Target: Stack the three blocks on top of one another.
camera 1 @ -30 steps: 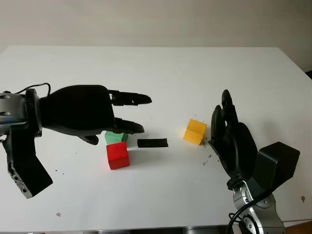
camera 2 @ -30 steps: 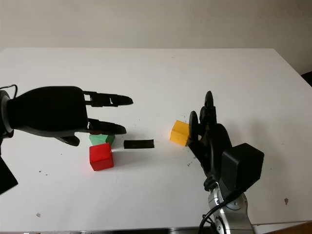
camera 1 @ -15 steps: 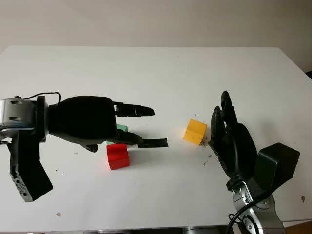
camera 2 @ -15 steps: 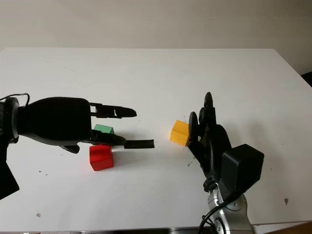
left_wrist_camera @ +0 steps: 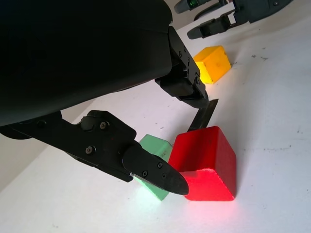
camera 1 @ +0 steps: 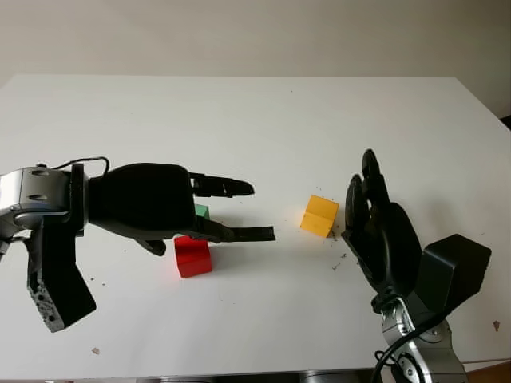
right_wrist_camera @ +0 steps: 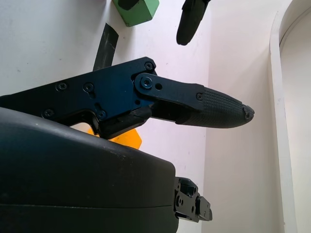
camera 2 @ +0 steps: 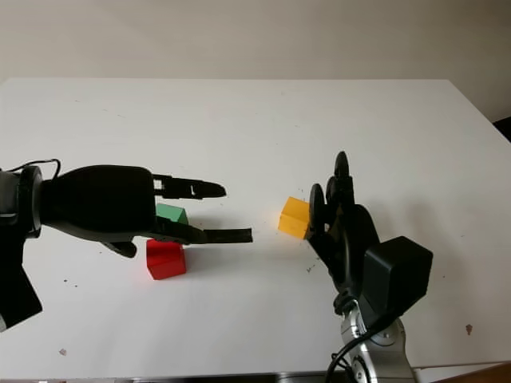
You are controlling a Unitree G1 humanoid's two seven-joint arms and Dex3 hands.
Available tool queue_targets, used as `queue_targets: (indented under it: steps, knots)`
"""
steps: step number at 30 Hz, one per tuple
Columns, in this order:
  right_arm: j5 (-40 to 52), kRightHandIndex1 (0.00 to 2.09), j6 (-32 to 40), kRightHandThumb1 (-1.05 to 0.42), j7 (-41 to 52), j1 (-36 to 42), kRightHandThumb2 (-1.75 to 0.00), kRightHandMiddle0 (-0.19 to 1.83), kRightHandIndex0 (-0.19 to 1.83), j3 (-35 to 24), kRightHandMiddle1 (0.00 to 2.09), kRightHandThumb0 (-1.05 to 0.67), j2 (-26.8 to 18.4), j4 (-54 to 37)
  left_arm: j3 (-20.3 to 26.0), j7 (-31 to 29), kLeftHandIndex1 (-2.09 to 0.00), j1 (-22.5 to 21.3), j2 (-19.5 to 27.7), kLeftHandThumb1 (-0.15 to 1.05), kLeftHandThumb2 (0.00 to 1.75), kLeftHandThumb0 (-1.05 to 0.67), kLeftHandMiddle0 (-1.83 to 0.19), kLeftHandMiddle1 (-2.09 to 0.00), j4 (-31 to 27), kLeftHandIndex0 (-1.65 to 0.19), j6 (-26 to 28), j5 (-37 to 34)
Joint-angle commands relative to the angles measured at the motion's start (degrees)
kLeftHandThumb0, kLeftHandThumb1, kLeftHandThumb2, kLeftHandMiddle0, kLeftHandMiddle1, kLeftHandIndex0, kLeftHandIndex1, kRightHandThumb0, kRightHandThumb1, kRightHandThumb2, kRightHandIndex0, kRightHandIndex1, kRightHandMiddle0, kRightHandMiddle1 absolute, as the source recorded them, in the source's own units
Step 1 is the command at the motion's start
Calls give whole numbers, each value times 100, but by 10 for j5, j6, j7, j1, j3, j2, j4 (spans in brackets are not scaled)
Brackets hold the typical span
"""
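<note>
On the white counter, the left robot hand hovered open over the small green cube and red wooden cube. The right robot hand, open, stood just beside the yellow cube, well right of the red one.

left hand open, over green block

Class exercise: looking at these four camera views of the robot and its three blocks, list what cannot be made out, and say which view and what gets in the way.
- Green block: in the eye views the left hand covers most of it; whether a finger touches it is unclear.
- Red block: its far top edge lies under that hand.
- Yellow block: in the right wrist view the right hand, open beside it, hides all but a corner.
- Black strip: its left end is under a fingertip.
</note>
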Motion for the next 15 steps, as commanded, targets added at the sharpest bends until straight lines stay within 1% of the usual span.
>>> queue_targets:
  steps: [1, 11, 15]
  knots:
    - [0, 0, -3, -105, 0, 2, -65, -19, -19, -1, 0, -78, -3, -13, -12, -3, -6, -1, -4, 86, 6, -37, 1, -5, 6, -52, 5, 2]
    - [1, 0, -4, -105, 3, 6, -64, -19, -19, -5, 0, -79, -5, -17, -23, 9, -5, -5, -9, 86, 5, -34, 5, -5, 21, -50, 7, 18]
    - [1, 0, -2, -105, 4, 6, -64, -19, -19, -5, 0, -79, -7, -18, -25, 24, -6, -3, -13, 86, 5, -32, 4, -5, 29, -51, 3, 30]
